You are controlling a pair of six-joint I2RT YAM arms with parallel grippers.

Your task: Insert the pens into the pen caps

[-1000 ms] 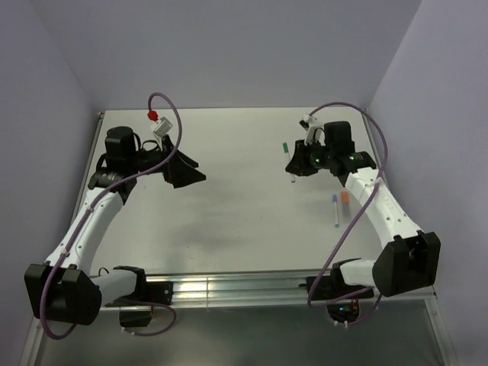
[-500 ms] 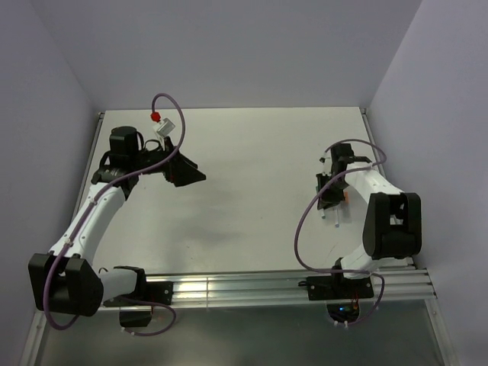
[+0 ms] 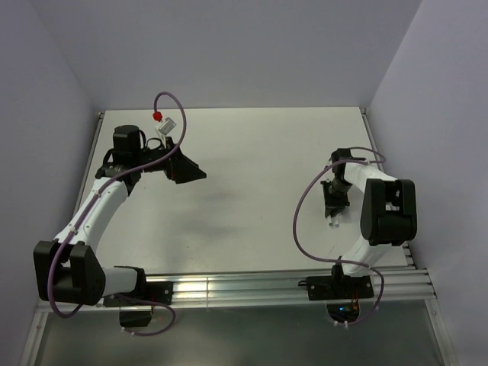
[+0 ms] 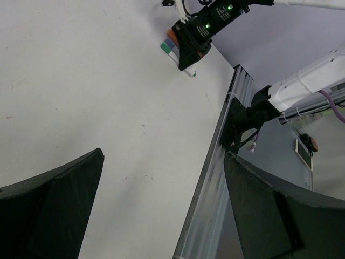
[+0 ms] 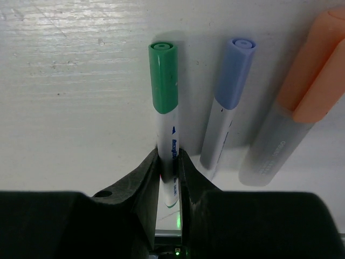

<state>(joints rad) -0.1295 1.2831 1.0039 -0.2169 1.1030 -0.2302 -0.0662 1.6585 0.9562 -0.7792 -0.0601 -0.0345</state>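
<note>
In the right wrist view my right gripper (image 5: pixel 168 162) is shut on a thin whitish pen (image 5: pixel 166 135) that wears a dark green cap (image 5: pixel 164 75). It holds the pen low over the table. Right beside it lies a second thin pen (image 5: pixel 216 137) with a blue cap (image 5: pixel 236 73). Further right lies the thicker greyish pen (image 5: pixel 272 148) with an orange end (image 5: pixel 315 70). In the top view the right gripper (image 3: pixel 333 200) is at the table's right side. My left gripper (image 3: pixel 191 169) is open and empty, held above the table's left part.
The left wrist view shows the right gripper (image 4: pixel 194 40) far off with the pens under it, and the metal rail (image 4: pixel 215 162) along the table's near edge. Purple cables loop over both arms.
My right arm has swung from the far right of the table back toward the near right, carrying the green-capped pen down beside the other two pens. My left arm shifted only slightly.
</note>
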